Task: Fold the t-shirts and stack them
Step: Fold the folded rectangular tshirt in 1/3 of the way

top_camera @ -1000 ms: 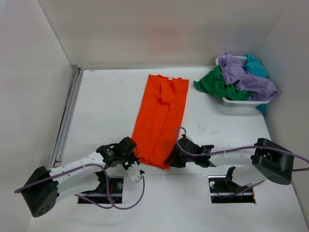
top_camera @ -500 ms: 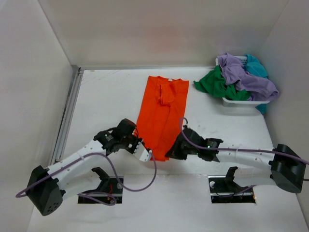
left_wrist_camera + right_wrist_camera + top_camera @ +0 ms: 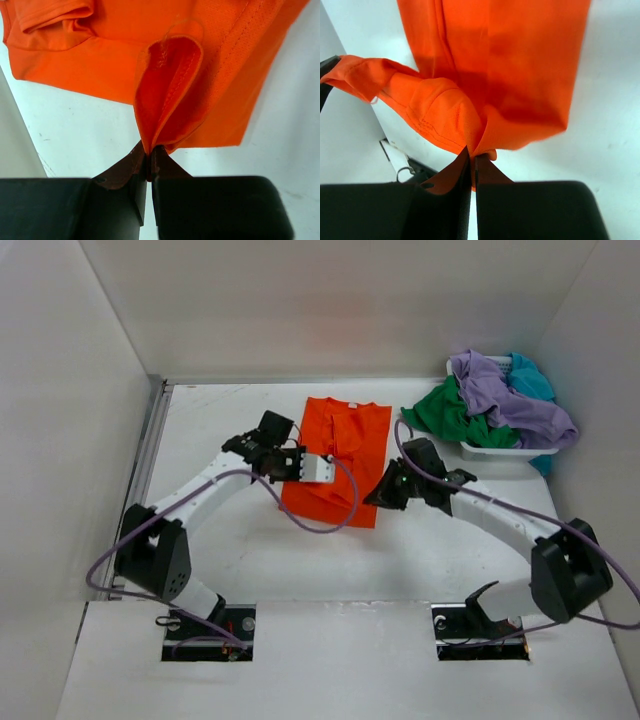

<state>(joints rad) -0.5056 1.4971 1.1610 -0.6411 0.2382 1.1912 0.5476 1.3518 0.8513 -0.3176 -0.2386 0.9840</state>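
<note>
Left wrist view: the left gripper (image 3: 149, 150) is clenched on a pinch of hem of the orange t-shirt (image 3: 100, 65), and the cloth rises out of the closed tips in a small loop. In the right wrist view the right gripper (image 3: 471, 152) is clamped the same way on another bit of the same shirt's edge, with a bunched fold of orange hanging just above its tips.

In the top view both grippers sit over the shirt at the centre of the frame, the left on its left side and the right at its right edge. Each holds its pinch up off the table (image 3: 230, 560), while the rest of the shirt lies flat below, its collar end toward the top of the frame. The shirt looks already narrowed lengthwise, with a sleeve tucked in near the collar. The raised near corners suggest a crosswise fold is in hand but not yet laid down.

At the upper right, the purple t-shirt (image 3: 500, 390), the green t-shirt (image 3: 445, 412) and the teal t-shirt (image 3: 530, 375) lie heaped and crumpled in and over the white basket (image 3: 495, 451), none folded.

By my reckoning the task is early: one shirt partly folded, three untouched, and no stack begun.
</note>
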